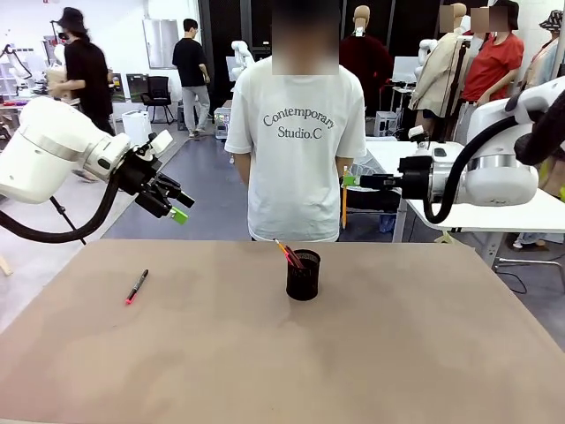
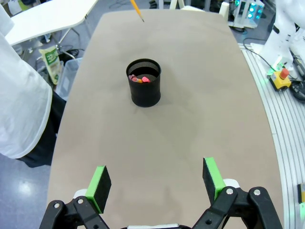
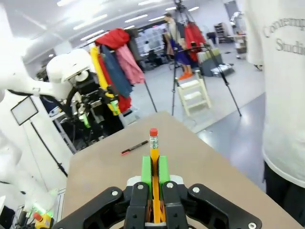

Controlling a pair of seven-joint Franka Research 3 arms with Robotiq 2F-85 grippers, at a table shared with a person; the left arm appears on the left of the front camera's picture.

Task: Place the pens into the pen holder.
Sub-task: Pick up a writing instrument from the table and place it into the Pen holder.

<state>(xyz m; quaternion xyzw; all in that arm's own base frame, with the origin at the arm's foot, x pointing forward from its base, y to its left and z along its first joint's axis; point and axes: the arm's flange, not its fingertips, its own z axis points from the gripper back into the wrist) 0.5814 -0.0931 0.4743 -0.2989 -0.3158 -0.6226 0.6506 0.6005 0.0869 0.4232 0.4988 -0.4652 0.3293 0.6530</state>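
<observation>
Your right gripper's green pads are pinched tight on the slim orange-yellow pencil, gripping it near its upper end. The pencil hangs upright, long axis vertical, red eraser end up and dark point down, crossing the level fingers at a right angle. It is in the air above the flat tan table, right of the person in the white printed T-shirt, and well apart from the small black metal-mesh cylindrical pen holder. That cup stands upright near the table's middle, toward the far side, with two thin pens inside, one orange and one pink-red, leaning up and to your left. Your left gripper has its fingers spread wide with nothing between them, raised off the table and aimed at the cup. A black marker with a pink-red near end lies flat on your left side, long axis slanting from near-left to far-right.
</observation>
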